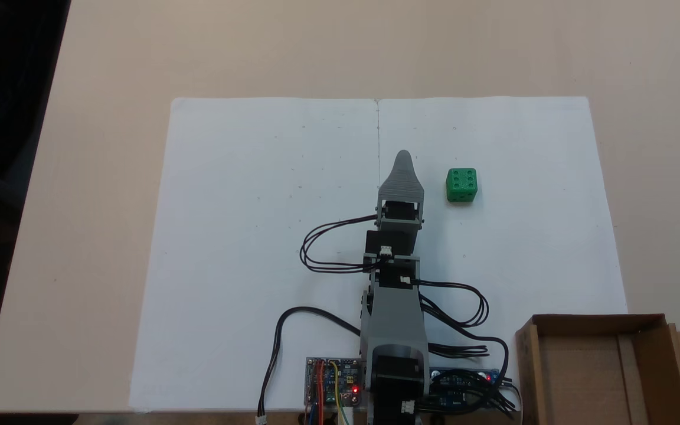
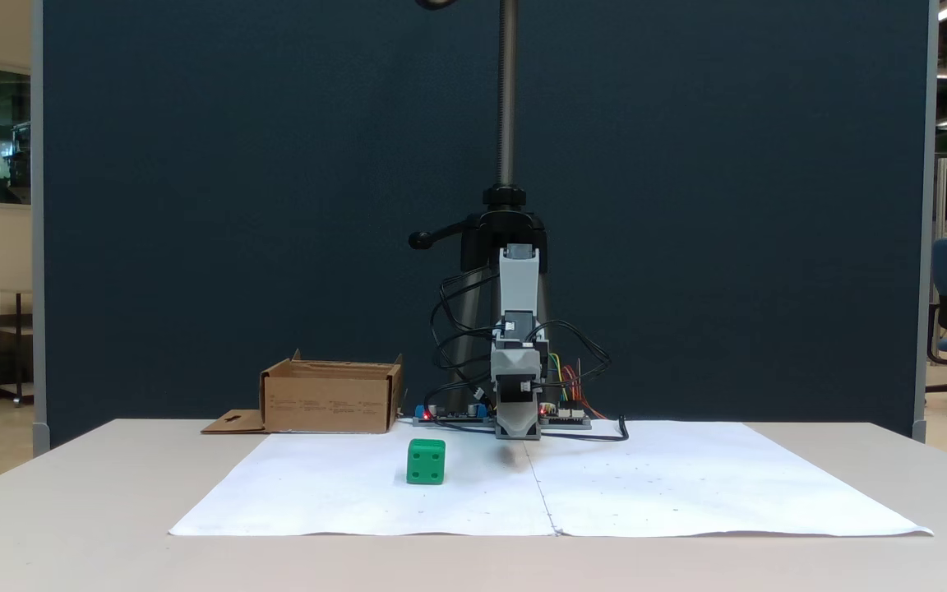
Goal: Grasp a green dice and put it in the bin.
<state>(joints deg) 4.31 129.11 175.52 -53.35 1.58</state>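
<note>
From above, in a fixed view: gripper (image 1: 402, 158), grey ribbed plastic tapering to one rounded tip, pointing to 12 o'clock over white paper (image 1: 257, 206). Whether its jaws are apart or together cannot be told. Dice (image 1: 461, 185), a glossy green cube with recessed pips, six-face up, lies on the paper at the tip's 3 o'clock, apart from it. Bin (image 1: 647, 348), brown corrugated cardboard with low walls and a flap with a hang-hole, sits at 5 o'clock.

From the front, in a fixed view: gripper (image 2: 517, 433) low over the paper (image 2: 687, 485); dice (image 2: 426, 461) at its 8 o'clock; bin (image 2: 330, 400) at 10 o'clock on the beige table (image 2: 71, 526).
</note>
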